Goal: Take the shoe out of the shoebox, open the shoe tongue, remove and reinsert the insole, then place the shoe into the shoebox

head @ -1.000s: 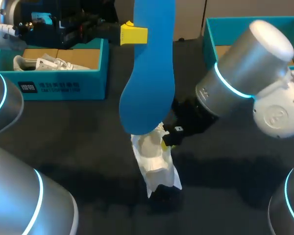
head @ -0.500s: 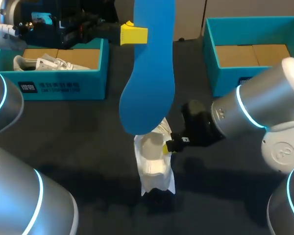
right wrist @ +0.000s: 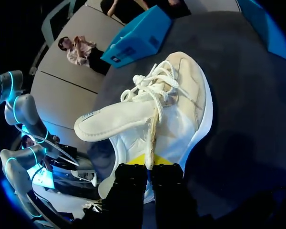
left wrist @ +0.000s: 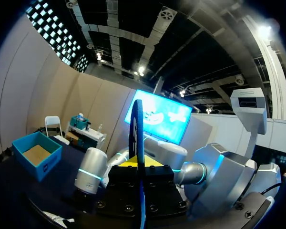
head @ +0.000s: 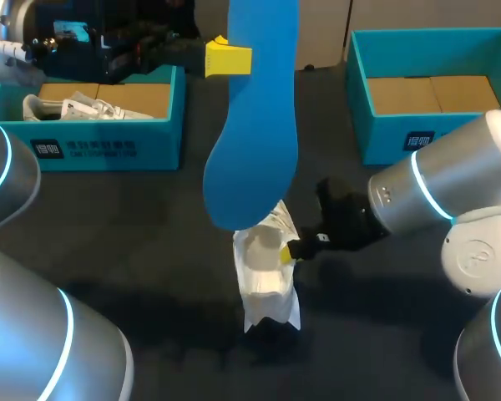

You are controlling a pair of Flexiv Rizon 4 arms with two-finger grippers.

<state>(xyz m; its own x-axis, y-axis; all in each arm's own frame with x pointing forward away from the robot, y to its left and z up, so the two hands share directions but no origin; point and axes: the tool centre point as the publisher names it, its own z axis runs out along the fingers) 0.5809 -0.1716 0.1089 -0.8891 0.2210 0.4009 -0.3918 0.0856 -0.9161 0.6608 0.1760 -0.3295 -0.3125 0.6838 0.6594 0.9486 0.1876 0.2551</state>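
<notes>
Nearest, just above the dark, matte table [head: 150,234], is the shoe [head: 265,280] [right wrist: 181,109], white and cream with a smooth rubber sole rim. Its long axis runs roughly near to far, the toe seemingly at the far end. Its padded tongue [right wrist: 114,121] is folded out sideways under knotted rope laces [right wrist: 152,88]. The right gripper [head: 289,251] [right wrist: 150,162] meets the shoe from the right, fingers nearly together, pinching its side edge where one lace strand runs down. Above the shoe hangs the insole [head: 255,134] [left wrist: 138,143], a flat, smooth blue foot shape, upright with its rounded end just over the shoe. The left gripper [head: 228,58] [left wrist: 142,164] clamps it by the upper part. Farther back stand two teal cardboard boxes: the left shoebox [head: 108,138] holding a second shoe [head: 67,107], and the right shoebox [head: 384,134] showing a brown floor.
</notes>
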